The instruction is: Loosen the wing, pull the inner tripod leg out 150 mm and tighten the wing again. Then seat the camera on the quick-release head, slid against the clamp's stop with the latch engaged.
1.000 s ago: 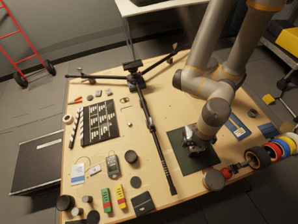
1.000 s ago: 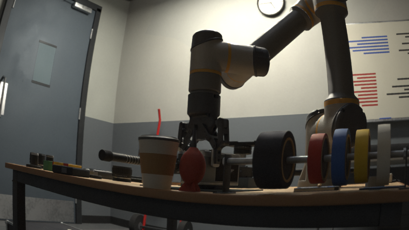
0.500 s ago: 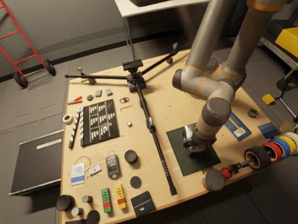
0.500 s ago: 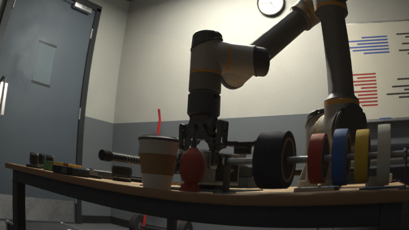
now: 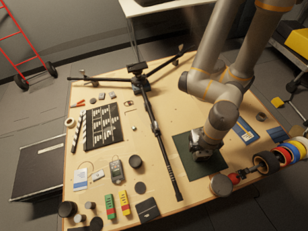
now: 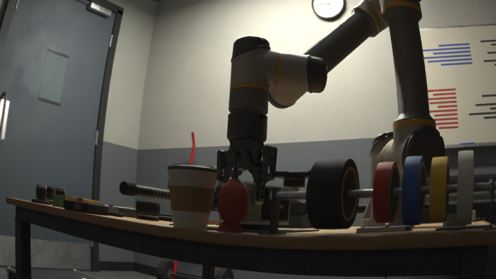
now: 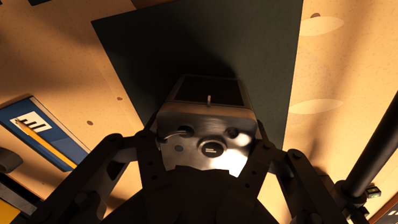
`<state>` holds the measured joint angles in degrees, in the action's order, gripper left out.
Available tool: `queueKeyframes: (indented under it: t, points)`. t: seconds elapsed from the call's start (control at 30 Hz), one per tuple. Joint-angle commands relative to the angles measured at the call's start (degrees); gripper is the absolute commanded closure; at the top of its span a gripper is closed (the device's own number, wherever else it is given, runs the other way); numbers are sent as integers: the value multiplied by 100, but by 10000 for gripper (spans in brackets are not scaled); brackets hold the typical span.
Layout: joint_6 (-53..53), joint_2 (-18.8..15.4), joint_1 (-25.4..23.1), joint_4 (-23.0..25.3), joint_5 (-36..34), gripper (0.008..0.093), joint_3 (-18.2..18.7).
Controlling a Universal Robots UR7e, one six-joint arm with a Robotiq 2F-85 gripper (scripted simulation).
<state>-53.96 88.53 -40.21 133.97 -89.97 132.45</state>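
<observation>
The camera [image 7: 207, 131], a silver-topped body with dials, sits on the dark green mat [image 5: 199, 155] at the table's right front and is gripped across its sides by my gripper [image 5: 200, 152], which points straight down over it. In the second side camera the gripper [image 6: 247, 180] stands low behind the red blower. The tripod [image 5: 148, 100] lies flat across the table's middle, its long leg [image 5: 161, 141] running toward the front edge. Its quick-release head [image 5: 137, 67] is at the hub near the back.
A coffee cup [image 6: 191, 196] and red air blower [image 6: 233, 204] stand at the table's front edge close to the mat. A rack of tape rolls [image 5: 285, 152] lies to the right, a blue notebook with pencil [image 5: 246, 130] behind, and a clapperboard [image 5: 101, 126] on the left.
</observation>
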Motion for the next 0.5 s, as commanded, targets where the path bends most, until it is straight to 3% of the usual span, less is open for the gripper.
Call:
queueKeyframes:
  t: [0.0,0.33,0.47]
  points:
    - [2,-13,6,8,-13,730,5]
    - [3,-17,7,8,-18,930,8]
    - [3,-18,8,7,-20,934,9]
